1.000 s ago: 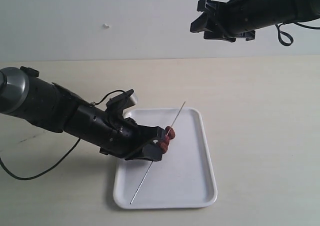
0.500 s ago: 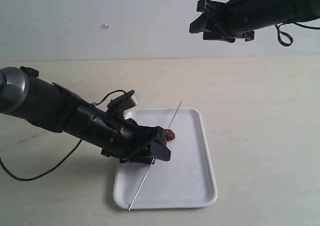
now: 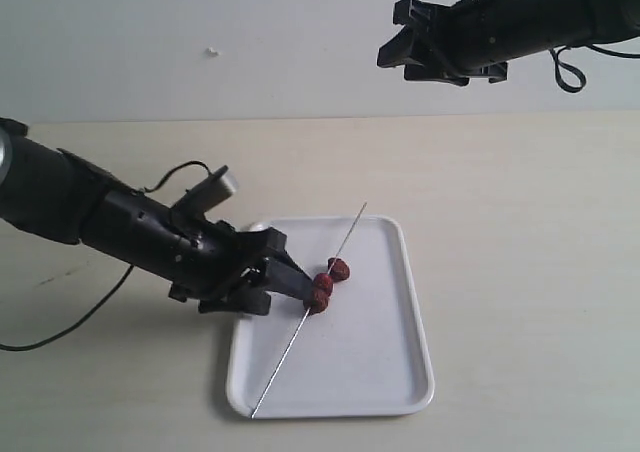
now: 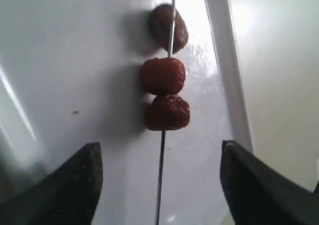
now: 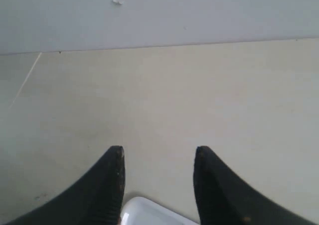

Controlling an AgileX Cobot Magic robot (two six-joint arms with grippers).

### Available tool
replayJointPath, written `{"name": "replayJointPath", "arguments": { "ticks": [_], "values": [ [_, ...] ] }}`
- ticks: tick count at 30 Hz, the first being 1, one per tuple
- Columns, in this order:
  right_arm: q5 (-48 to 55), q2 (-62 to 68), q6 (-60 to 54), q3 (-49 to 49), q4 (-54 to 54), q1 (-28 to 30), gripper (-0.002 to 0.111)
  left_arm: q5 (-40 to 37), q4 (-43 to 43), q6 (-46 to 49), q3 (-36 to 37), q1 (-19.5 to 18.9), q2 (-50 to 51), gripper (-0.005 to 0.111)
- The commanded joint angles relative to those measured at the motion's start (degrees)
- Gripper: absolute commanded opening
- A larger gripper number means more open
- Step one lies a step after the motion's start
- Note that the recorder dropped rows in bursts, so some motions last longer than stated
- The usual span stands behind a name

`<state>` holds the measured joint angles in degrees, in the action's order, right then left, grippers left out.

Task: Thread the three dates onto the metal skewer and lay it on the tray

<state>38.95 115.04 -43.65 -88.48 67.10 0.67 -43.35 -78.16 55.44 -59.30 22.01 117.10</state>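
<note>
The exterior camera stands off the arms, raised, looking down and across the worktop [image 3: 520, 272] toward the pale wall [image 3: 250, 42] at 12 o'clock. From middle range it sees the tray [image 3: 370, 342] near 6 o'clock. The left wrist camera looks steeply down between the fingers of the left tool [image 4: 159, 148], very close to the tray, the dates [image 4: 163, 75] and the skewer [image 4: 160, 185]. The right wrist camera sits high and far off, facing that wall past the right tool [image 5: 159, 150]. All three views share the tray, though the right wrist view catches only a corner.
</note>
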Motion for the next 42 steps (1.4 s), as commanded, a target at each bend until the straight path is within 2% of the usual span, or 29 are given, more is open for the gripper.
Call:
{"name": "replayJointPath", "arguments": {
  "ticks": [1,3,7,10,13,15,17,19,20,25,31,37,42],
  "values": [
    [3.1,-3.2,-1.7,0.2,-0.3,0.0,0.018,-7.2,1.2,0.4,0.0,-5.7,-4.1,0.032],
    [6.2,-4.9,-3.0,0.4,-0.2,0.0,0.000,-9.6,1.2,3.4,0.0,-8.3,-6.4,-0.001],
    [6.8,-11.9,-12.1,7.6,3.0,0.0,0.000,-9.4,-1.3,11.9,2.7,-11.3,-13.0,0.000],
    [-0.5,-19.9,-18.3,18.3,6.5,0.0,0.000,-4.1,-9.8,23.3,9.3,-11.5,-20.6,0.000],
    [-10.6,-30.5,-26.9,30.7,11.2,0.0,0.000,2.5,-21.8,40.3,19.0,-11.4,-30.5,0.000],
    [-16.7,-37.4,-32.5,37.2,16.1,0.0,0.000,5.8,-21.8,43.7,23.0,-11.4,-36.2,0.000],
    [-20.0,-45.3,-42.9,44.9,25.0,0.0,0.000,9.5,-21.8,45.1,26.9,-11.4,-43.2,0.000],
    [-19.2,-52.5,-55.3,51.8,32.9,0.0,0.000,11.4,-21.8,46.2,30.4,-11.4,-50.5,0.000],
    [-17.9,-56.4,-58.1,54.6,32.9,0.0,0.000,12.3,-21.8,46.2,31.6,-11.4,-54.2,0.000],
    [-17.1,-73.4,-57.1,65.0,32.9,0.0,0.000,16.9,-21.8,45.2,38.7,-11.4,-72.2,0.000],
    [-17.8,-87.2,-47.1,74.1,32.9,0.0,0.000,25.2,-21.8,41.9,44.4,-11.4,-90.1,0.000],
    [-17.7,-93.3,-47.1,74.9,32.9,0.0,0.000,25.3,-21.8,41.9,45.9,-11.4,-98.9,0.000],
    [-17.7,-94.4,-47.1,74.9,32.9,0.0,0.000,25.3,-21.8,41.9,45.9,-11.4,-101.3,0.000]
  ]
}}
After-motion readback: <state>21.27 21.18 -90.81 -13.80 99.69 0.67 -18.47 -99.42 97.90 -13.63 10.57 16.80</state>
